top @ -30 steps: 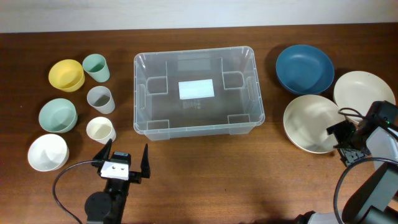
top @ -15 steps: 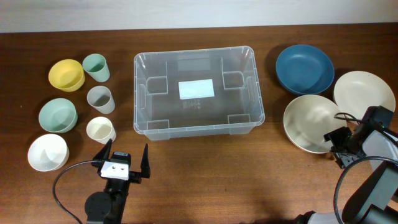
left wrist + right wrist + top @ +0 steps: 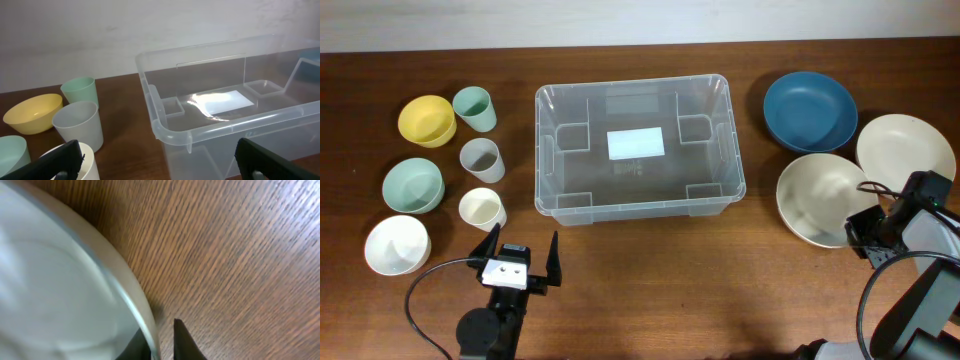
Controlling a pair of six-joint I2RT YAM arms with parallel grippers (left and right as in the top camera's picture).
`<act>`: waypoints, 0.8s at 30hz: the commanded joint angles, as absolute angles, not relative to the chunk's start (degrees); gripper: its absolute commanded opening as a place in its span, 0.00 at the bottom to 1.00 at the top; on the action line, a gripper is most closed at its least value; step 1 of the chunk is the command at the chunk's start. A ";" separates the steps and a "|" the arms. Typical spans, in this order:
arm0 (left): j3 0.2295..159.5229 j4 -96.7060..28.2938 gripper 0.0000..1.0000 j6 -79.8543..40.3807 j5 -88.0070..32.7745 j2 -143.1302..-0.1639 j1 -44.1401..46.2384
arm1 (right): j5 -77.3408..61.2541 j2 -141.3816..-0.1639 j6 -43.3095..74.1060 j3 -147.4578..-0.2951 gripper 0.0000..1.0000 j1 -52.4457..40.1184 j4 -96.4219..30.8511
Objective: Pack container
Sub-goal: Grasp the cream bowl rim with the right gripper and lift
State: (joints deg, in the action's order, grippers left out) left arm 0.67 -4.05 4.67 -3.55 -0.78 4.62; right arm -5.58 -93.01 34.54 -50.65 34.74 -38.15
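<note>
The container (image 3: 542, 160), a large clear bin with a white label on its base, stands empty at the table's middle; its near corner (image 3: 167, 131) fills the left wrist view. My left gripper (image 3: 523, 242) rests open in front of it, fingers spread wide with nothing between them (image 3: 157, 161). At the right, my right gripper (image 3: 866, 233) is shut on the near right rim of a cream bowl (image 3: 815, 195). In the right wrist view the bowl's rim (image 3: 131, 287) runs between the two dark fingers (image 3: 182, 340), one inside and one outside.
A blue bowl (image 3: 810, 108) and a pale bowl (image 3: 905, 148) lie beside the cream one. Left of the bin stand a yellow bowl (image 3: 427, 119), green cup (image 3: 474, 107), grey cup (image 3: 481, 158), cream cup (image 3: 481, 208), green bowl (image 3: 413, 185) and white bowl (image 3: 397, 245).
My right gripper has shifted slightly down along the cream bowl's edge and its fingers have closed on the rim. The left arm has stayed still.
</note>
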 commanded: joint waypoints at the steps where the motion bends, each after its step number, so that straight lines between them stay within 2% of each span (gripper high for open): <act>1: 0.51 -4.38 1.00 3.92 -3.18 -0.34 4.23 | -5.52 -93.41 34.76 -50.39 0.06 34.79 -38.33; 10: 0.51 -4.38 1.00 3.92 -3.16 -0.34 4.23 | -6.55 -93.38 34.92 -50.41 0.04 34.92 -41.06; 17: 0.51 -4.38 1.00 3.92 -3.18 -0.34 4.23 | -17.43 -93.25 30.72 -50.41 0.04 34.96 -43.79; 24: 0.51 -4.38 1.00 3.92 -3.18 -0.34 4.23 | -22.68 -90.08 28.91 -50.43 0.04 35.03 -44.21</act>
